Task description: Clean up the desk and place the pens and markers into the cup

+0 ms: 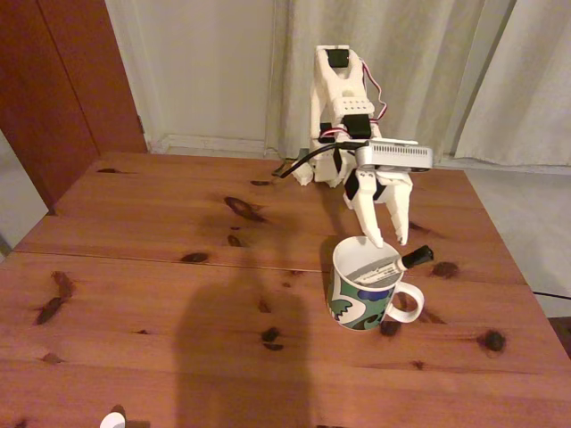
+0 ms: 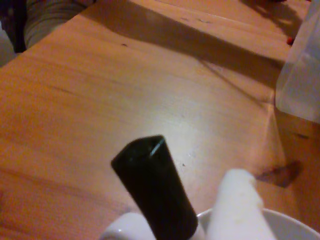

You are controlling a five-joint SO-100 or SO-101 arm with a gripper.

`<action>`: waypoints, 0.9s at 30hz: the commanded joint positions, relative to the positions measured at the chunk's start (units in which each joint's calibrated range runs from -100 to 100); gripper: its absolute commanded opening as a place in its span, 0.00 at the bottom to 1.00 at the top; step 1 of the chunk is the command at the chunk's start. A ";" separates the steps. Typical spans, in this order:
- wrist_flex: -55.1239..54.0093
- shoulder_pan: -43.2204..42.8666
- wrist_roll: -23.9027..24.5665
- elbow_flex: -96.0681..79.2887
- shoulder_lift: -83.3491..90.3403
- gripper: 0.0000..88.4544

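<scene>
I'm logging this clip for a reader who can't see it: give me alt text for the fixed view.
A white marker lies tilted in a leaf-patterned cup, black cap poking over the rim, with the white gripper open just above it. The cup stands on a reddish-brown knotty desk.

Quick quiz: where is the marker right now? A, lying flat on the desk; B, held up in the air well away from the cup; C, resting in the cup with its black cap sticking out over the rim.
C: in the fixed view the marker lies slanted inside the cup, its black cap poking past the rim beside the handle.
</scene>
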State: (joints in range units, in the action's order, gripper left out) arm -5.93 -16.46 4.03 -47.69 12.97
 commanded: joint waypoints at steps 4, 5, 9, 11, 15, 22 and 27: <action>-0.99 0.58 -0.41 0.26 0.89 0.14; -1.08 0.66 -0.78 -0.56 1.14 0.10; -1.77 2.83 -1.15 -5.15 8.01 0.02; -1.77 3.72 -0.94 -8.40 15.71 0.01; -1.68 6.45 2.36 -19.67 30.60 0.01; -1.17 7.26 3.20 -41.22 51.78 0.01; 2.28 7.98 3.15 -52.31 63.29 0.01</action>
State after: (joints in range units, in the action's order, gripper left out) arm -6.18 -9.20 6.86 -97.03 69.66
